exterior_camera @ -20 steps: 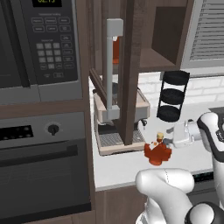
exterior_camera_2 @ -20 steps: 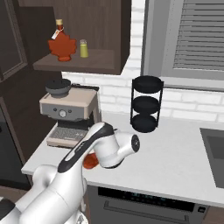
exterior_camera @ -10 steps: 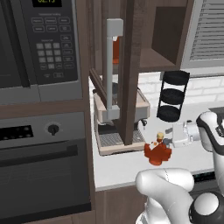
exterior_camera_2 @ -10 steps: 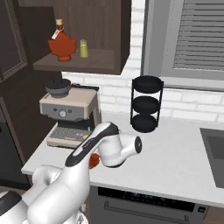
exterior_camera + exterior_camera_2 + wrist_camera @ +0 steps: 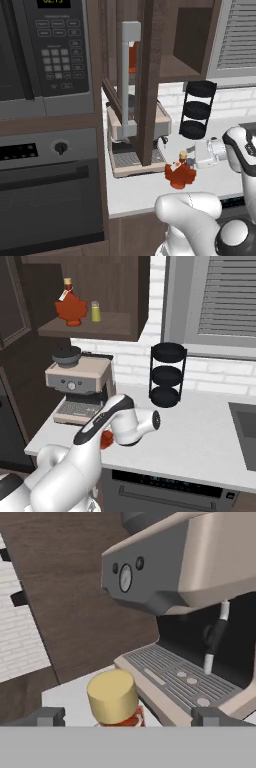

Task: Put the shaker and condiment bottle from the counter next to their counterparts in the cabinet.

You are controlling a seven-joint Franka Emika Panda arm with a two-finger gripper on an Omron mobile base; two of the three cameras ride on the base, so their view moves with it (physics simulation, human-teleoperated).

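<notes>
Nearest you, the tool (image 5: 128, 717) sits low over the desk (image 5: 200, 431), close to its front edge and toward the left end. In the hand view its two dark fingertips (image 5: 47, 716) stand wide apart on either side of the condiment bottle (image 5: 180, 172), with the bottle's tan-yellow cap (image 5: 112, 696) rising between them. You can see clear space between the cap and each tip, so the tool is open and holds nothing.

The condiment bottle stands upright on the desk just in front of the espresso machine (image 5: 80, 383), near the front right corner of its drip tray (image 5: 175, 679). In the right base view most of the bottle is hidden behind the arm, leaving an orange-red sliver.

Further back, a black three-tier rack (image 5: 166, 375) stands against the white brick wall, right of the machine.

Above the machine, the cabinet (image 5: 95, 296) is open, and on its shelf stand a second leaf-shaped bottle (image 5: 69, 305) and, just to the right, a small yellowish shaker (image 5: 95, 311), apart from each other. The cabinet door (image 5: 150, 75) with its silver bar handle (image 5: 129, 75) swings out over the desk.
</notes>
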